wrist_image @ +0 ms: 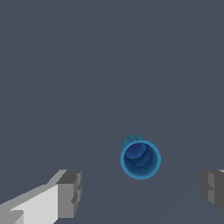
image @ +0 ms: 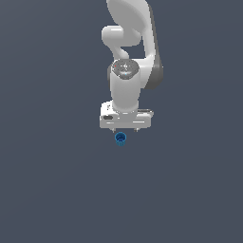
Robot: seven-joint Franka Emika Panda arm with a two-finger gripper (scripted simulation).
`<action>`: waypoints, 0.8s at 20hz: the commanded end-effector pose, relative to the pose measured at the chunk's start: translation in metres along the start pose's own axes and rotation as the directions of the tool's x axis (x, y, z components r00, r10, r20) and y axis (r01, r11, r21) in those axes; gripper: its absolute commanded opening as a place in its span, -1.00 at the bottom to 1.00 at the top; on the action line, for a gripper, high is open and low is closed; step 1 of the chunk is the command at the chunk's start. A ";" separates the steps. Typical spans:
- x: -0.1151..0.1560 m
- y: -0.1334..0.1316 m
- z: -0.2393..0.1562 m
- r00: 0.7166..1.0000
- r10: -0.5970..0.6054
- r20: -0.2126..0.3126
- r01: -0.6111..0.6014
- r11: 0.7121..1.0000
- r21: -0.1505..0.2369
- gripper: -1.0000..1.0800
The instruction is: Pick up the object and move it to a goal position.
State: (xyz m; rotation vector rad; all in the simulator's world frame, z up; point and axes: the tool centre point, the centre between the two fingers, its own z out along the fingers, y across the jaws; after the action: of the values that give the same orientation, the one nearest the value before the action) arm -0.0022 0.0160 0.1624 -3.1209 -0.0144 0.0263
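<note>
The object is a tiny blue cup-like cylinder (image: 120,138) with a hollow top, standing upright on the grey floor. In the exterior view it sits just in front of the white gripper (image: 125,129), whose fingers barely show under the hand. In the wrist view the cup (wrist_image: 140,159) lies between the two grey fingertips (wrist_image: 70,193), nearer the far side of the gap and apart from both. The gripper (wrist_image: 142,190) is open and empty, above the cup.
The white arm (image: 129,57) rises behind the gripper. A plain dark grey floor (image: 57,180) fills the rest of both views.
</note>
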 end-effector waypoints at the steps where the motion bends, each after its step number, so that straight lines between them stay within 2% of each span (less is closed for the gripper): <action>1: 0.000 0.000 0.000 1.000 0.000 0.000 0.000 1.000 0.000 0.92; 10: 0.014 0.019 -0.021 0.999 0.032 -0.038 -0.033 0.999 -0.018 0.92; 16: 0.014 0.019 -0.019 0.999 0.039 -0.037 -0.040 0.999 -0.017 0.92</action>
State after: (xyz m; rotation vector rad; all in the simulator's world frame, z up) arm 0.0122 -0.0036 0.1819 -3.1387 0.0427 -0.0326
